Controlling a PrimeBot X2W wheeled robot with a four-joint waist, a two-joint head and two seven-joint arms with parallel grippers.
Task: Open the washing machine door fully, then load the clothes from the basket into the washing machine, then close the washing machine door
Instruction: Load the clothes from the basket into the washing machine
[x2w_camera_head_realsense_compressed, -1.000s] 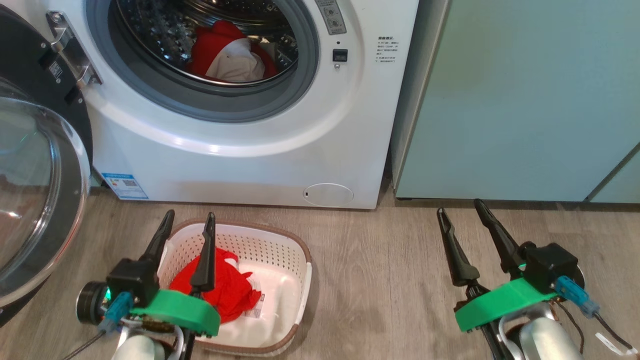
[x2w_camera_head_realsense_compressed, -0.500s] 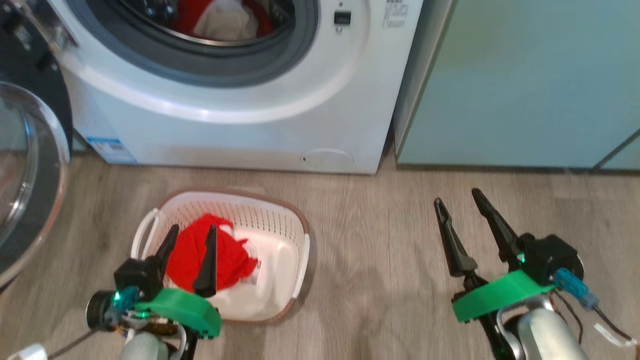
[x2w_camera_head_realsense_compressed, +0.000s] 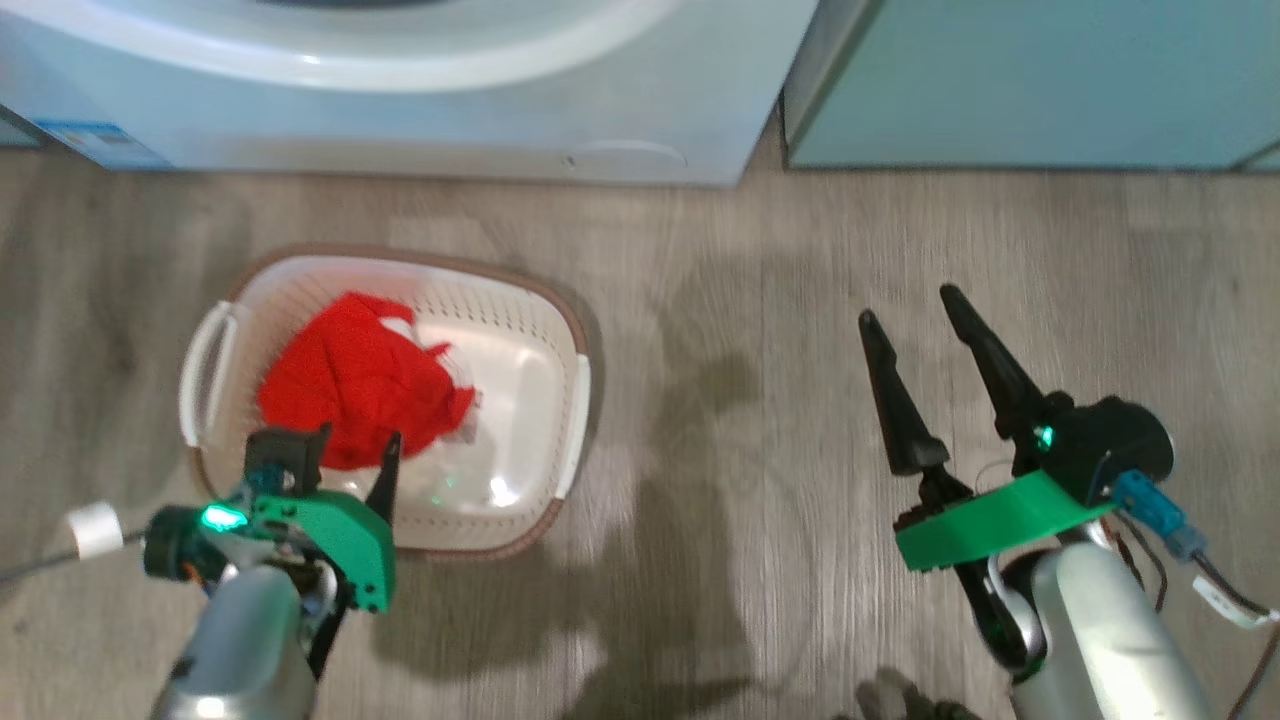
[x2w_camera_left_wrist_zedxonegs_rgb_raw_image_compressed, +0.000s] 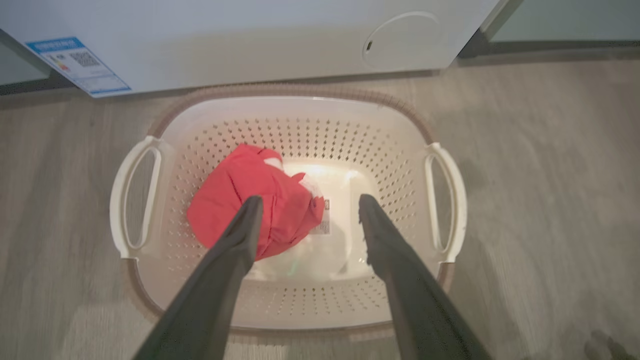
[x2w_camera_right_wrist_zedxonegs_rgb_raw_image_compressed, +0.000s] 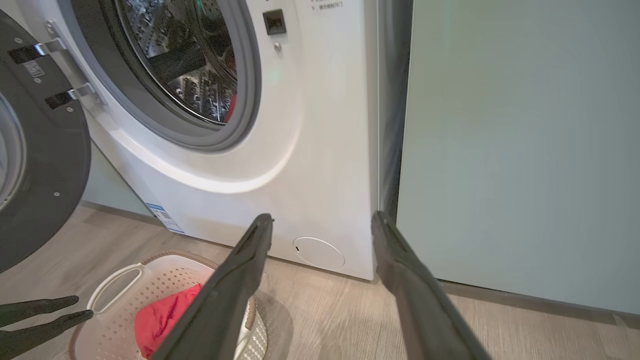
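A: Step in hand?
B: Loading. The washing machine door (x2w_camera_right_wrist_zedxonegs_rgb_raw_image_compressed: 50, 175) stands wide. The clothes (x2w_camera_left_wrist_zedxonegs_rgb_raw_image_compressed: 235, 190) lie in the basket (x2w_camera_left_wrist_zedxonegs_rgb_raw_image_compressed: 320, 135), on the floor (x2w_camera_head_realsense_compressed: 750, 300) just before the washing machine (x2w_camera_right_wrist_zedxonegs_rgb_raw_image_compressed: 310, 150).
A: Grippers?
B: Left gripper (x2w_camera_left_wrist_zedxonegs_rgb_raw_image_compressed: 310, 200) hangs over the basket, jaws spread wide, empty. Right gripper (x2w_camera_head_realsense_compressed: 906, 303) is likewise wide and empty, well apart over bare floor.
A: Next move?
B: Judged: centre the bundle between the fingers, descend, close. Mind the basket's near wall. Ample room above and on the left.
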